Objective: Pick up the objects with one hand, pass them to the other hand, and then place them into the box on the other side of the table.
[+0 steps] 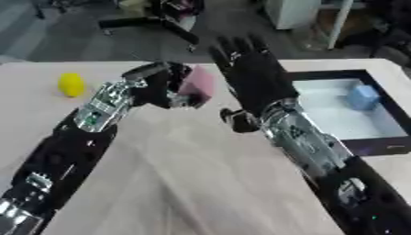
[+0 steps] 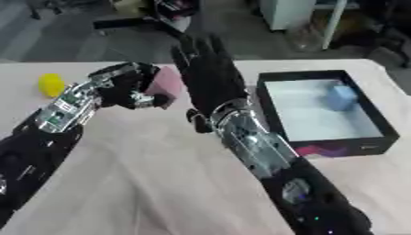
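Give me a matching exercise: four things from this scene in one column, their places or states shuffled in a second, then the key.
1. pink object
2. yellow object
3. blue object
4. right hand

A. lying inside the box
B. open, fingers straight
C. held in the left hand
D. alone on the table, far left

Pairs: 1-C, 2-D, 3-A, 4-B

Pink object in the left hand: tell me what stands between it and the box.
Only the open right hand, raised between the pink object, held by the left hand, and the box. It is the receiving hand; nothing else intervenes.
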`<control>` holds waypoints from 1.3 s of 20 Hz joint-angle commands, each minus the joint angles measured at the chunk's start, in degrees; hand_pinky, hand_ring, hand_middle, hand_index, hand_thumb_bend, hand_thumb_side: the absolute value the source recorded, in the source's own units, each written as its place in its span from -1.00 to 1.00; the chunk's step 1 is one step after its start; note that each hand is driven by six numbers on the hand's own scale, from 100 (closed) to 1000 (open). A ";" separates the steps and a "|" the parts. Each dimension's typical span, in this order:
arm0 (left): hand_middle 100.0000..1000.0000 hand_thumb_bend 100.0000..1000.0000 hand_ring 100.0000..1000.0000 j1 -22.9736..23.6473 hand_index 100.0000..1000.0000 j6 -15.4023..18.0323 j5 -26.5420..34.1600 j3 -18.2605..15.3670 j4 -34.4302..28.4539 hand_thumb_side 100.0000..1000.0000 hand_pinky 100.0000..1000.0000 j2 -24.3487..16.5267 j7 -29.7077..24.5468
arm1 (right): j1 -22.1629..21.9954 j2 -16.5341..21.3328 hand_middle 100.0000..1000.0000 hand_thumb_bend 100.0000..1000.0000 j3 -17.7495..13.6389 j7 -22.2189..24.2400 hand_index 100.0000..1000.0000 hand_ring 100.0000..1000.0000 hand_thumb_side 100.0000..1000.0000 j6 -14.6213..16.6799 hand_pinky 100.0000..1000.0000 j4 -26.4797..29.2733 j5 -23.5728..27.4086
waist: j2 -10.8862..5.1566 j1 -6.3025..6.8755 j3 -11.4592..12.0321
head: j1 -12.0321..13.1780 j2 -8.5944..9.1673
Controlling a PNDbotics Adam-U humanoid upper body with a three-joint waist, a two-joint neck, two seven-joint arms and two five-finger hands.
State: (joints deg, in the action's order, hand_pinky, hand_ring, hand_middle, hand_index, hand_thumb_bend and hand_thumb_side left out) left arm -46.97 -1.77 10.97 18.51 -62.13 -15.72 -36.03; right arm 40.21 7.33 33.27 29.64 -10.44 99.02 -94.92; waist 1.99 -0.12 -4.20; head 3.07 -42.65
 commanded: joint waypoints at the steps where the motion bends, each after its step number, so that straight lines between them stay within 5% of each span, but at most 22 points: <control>1: -0.22 -0.32 -0.07 -1.74 0.01 0.19 -0.43 0.07 -0.62 -0.81 0.27 0.35 -1.11 | 1.30 -0.43 0.96 -0.18 0.19 0.29 0.97 0.89 -0.58 0.45 1.00 -0.03 0.85 | -0.86 0.11 0.08 | 0.36 0.51; 12: -0.20 -0.34 -0.06 -2.18 0.02 0.77 -1.05 0.46 -1.51 -0.80 0.29 1.23 -3.61 | 1.54 -0.73 0.88 -0.33 1.04 0.34 0.85 0.86 -0.69 0.40 1.00 -1.69 3.82 | -1.00 0.21 0.10 | 0.66 0.36; 16: -0.19 -0.36 -0.05 -2.23 0.04 1.02 -1.60 0.45 -1.90 -0.79 0.29 1.40 -4.51 | 1.56 -0.72 0.84 -0.53 1.08 1.03 0.73 0.84 -0.98 0.55 1.00 -1.98 4.21 | -1.02 0.17 0.11 | 0.77 0.25; 20: -0.19 -0.36 -0.05 -2.35 0.04 1.15 -1.47 0.54 -2.58 -0.79 0.29 1.47 -5.22 | 1.54 -0.69 0.79 -0.78 1.09 1.88 0.63 0.80 -1.00 0.46 1.00 -2.22 3.96 | -1.04 0.17 0.12 | 0.91 0.11; 26: -0.17 -0.33 -0.03 -2.40 0.06 1.14 -0.99 0.93 -3.46 -0.75 0.30 1.43 -6.18 | 1.58 -0.65 0.55 -1.00 0.98 0.00 0.19 0.67 -1.00 0.05 1.00 -1.77 2.99 | -1.08 0.22 0.10 | 0.90 -0.02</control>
State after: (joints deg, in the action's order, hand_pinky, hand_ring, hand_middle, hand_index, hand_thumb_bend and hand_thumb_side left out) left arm -47.87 -0.81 9.58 18.99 -63.63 -14.13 -41.54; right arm 40.63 6.79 34.68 30.45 -10.18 96.45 -91.42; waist 1.85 -0.06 -4.18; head 3.76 -42.72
